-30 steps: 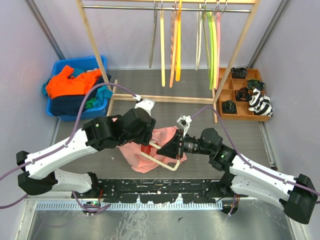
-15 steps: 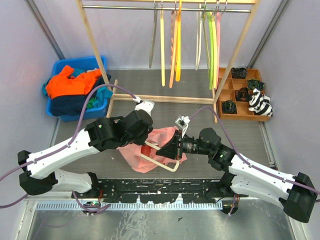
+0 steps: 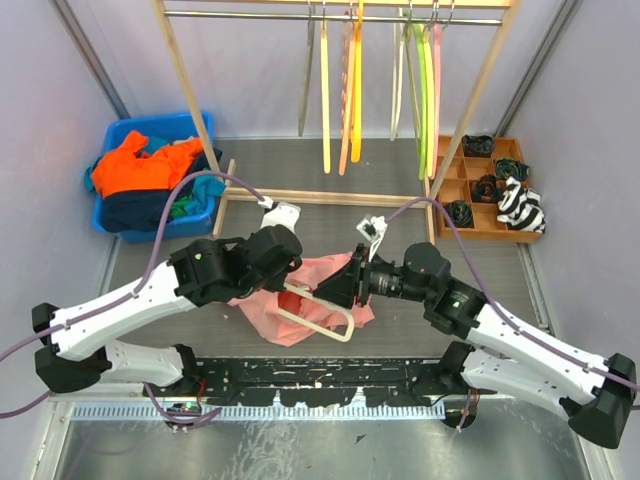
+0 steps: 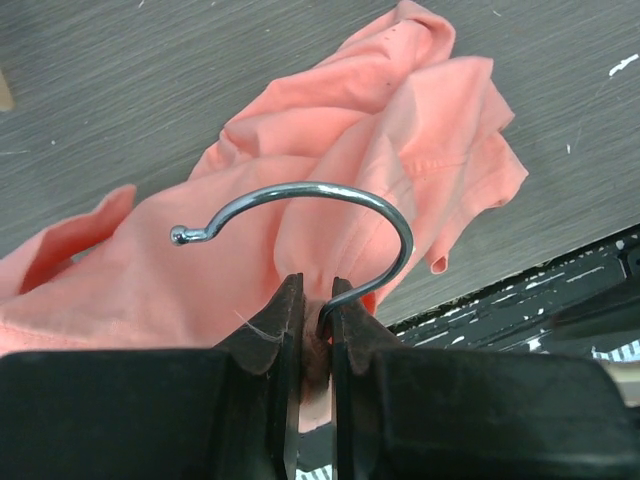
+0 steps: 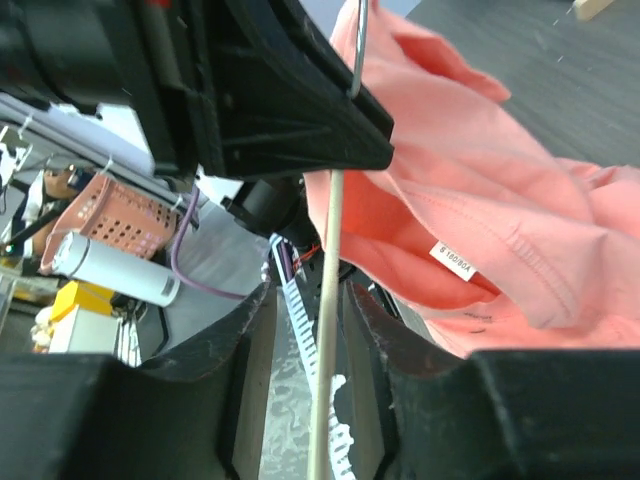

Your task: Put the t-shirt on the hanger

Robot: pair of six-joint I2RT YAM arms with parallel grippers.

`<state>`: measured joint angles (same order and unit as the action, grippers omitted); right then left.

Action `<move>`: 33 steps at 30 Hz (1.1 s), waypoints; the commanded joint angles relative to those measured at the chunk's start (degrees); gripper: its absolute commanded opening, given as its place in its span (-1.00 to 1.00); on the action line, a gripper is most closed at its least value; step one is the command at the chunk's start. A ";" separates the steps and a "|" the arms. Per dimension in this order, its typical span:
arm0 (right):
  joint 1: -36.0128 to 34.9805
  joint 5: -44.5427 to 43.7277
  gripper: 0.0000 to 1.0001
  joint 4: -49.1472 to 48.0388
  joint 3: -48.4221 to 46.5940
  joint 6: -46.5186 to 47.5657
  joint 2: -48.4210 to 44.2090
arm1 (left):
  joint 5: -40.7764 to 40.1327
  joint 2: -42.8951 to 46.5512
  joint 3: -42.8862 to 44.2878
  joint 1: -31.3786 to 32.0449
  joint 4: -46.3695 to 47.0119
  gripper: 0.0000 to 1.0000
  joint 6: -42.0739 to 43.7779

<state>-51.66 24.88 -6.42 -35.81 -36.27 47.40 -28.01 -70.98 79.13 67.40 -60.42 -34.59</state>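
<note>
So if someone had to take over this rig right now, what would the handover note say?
Left tool: shut on the hanger at the base of its wire hook.
Right tool: one hanger bar runs between its fingers; whether it grips is unclear.
T-shirt: held off the table by the left tool, one side of the hanger inside it.
Done: hanger in hand, one side inside the shirt.
Left: work the other side of the hanger into the shirt so it sits on the shoulders.
</note>
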 commanded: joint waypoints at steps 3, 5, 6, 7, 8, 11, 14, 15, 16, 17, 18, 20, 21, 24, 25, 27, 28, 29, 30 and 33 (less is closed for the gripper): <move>-0.21 -14.68 0.02 21.90 -11.69 2.06 -5.69 | -4.29 3.48 -2.02 0.19 0.73 -1.00 -1.27; -0.20 -21.32 0.24 28.76 -13.69 1.03 -6.37 | -4.79 4.12 -2.37 0.21 0.82 -1.00 -1.43; -0.20 -24.67 0.32 31.91 -14.90 -0.14 -6.22 | -4.94 4.44 -2.48 0.19 1.03 -1.00 -1.51; -0.17 -26.82 0.35 34.68 -15.53 -0.93 -5.67 | -5.03 4.83 -2.57 0.19 1.26 -1.00 -1.58; -0.19 -28.22 0.37 36.69 -16.17 -1.54 -4.66 | -5.18 5.23 -2.62 0.24 1.64 -1.00 -1.62; -0.20 -27.36 0.39 38.20 -16.60 -2.64 -1.23 | -5.83 5.58 -2.13 0.19 2.15 -1.00 -1.41; -0.22 -24.10 0.39 33.42 -13.94 -4.52 0.70 | -6.08 5.40 -1.43 0.19 2.64 -1.00 -0.87; -0.20 -23.24 0.38 31.50 -12.95 -5.25 1.23 | -6.15 5.41 -1.32 0.24 2.88 -1.00 -0.81; -0.26 -22.32 0.38 29.88 -11.85 -6.01 1.82 | -6.18 5.35 -1.28 0.20 3.24 -1.00 -0.61; -0.28 -21.70 0.37 28.29 -10.95 -6.80 2.65 | -6.14 5.46 -1.40 0.19 3.61 -1.00 -0.47; -0.33 -21.31 0.36 26.34 -9.85 -7.61 3.61 | -6.10 5.50 -1.37 0.19 3.88 -1.00 -0.34; -0.29 -21.32 0.36 23.08 -7.68 -9.20 4.86 | -5.96 5.50 -1.34 0.24 4.31 -1.00 -0.12; -0.33 -21.68 0.36 21.70 -6.69 -9.92 5.42 | -5.92 5.50 -1.39 0.20 4.58 -1.00 0.02; -0.90 -23.38 0.35 18.01 -4.60 -12.03 6.94 | -5.92 5.74 -1.93 0.25 5.19 -1.00 0.21; -1.28 -23.65 0.35 16.44 -3.90 -12.68 7.39 | -5.93 5.88 -2.13 0.20 5.47 -1.00 0.22; -2.53 -24.86 0.34 14.44 -3.15 -13.74 8.40 | -5.98 6.02 -2.39 0.21 5.83 -1.00 0.30; -3.34 -25.53 0.34 13.79 -3.15 -14.00 8.96 | -5.99 6.11 -2.55 0.24 5.98 -1.00 0.31; -4.28 -26.39 0.34 13.24 -3.17 -14.27 9.51 | -6.00 6.07 -2.69 0.20 6.06 -1.00 0.36; -5.11 -27.13 0.34 12.64 -3.17 -14.69 10.00 | -6.08 6.16 -2.79 0.19 6.18 -1.00 0.39; -8.48 -30.26 0.32 11.49 -3.38 -15.72 11.01 | -6.25 6.14 -3.14 0.17 6.70 -1.00 0.49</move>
<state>-56.80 -0.19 12.08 -38.44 -49.19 57.87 -32.34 -66.32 76.69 67.40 -56.45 -34.61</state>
